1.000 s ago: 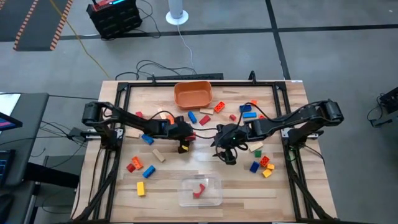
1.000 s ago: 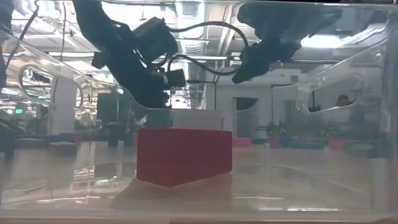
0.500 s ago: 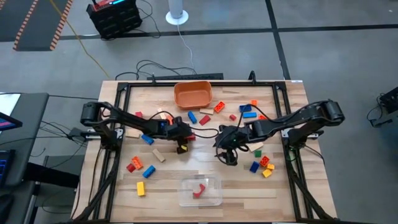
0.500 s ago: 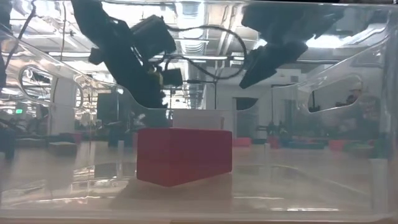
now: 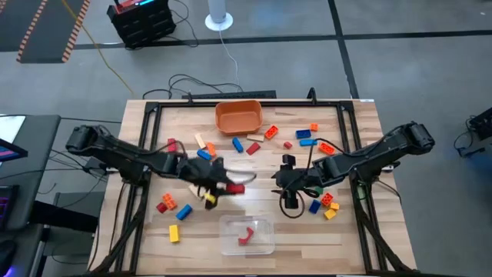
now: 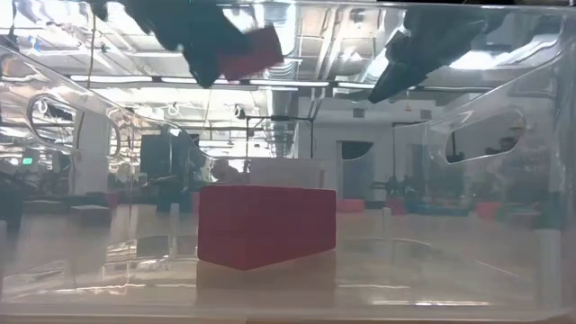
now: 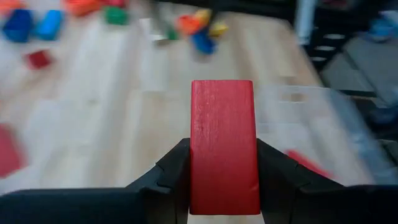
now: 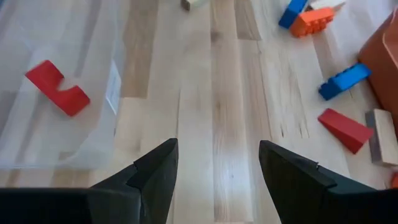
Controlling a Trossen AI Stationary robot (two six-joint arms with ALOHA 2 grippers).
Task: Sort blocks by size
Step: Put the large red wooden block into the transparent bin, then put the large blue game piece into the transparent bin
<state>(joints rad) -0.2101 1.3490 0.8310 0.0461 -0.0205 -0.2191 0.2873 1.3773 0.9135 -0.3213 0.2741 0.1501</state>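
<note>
Left pincer [image 7: 224, 180] clamped on a long red block [image 7: 222, 149] above the tabletop [image 5: 361, 123]; right pincer [image 8: 214, 168] spread wide, holding nothing.

A long red rectangular block [image 7: 224, 146] sits clamped between the two fingers of the left gripper [image 7: 222, 177], standing out lengthwise ahead of them, lifted above the table. A red notched block [image 8: 57, 88] lies flat, ahead of the empty right gripper [image 8: 214, 165] and off to one side. Loose blocks [image 5: 323, 201] in blue, orange, red and yellow lie just beside the right gripper. More scattered blocks [image 5: 167, 205] in red, orange and yellow lie near the left gripper.
</note>
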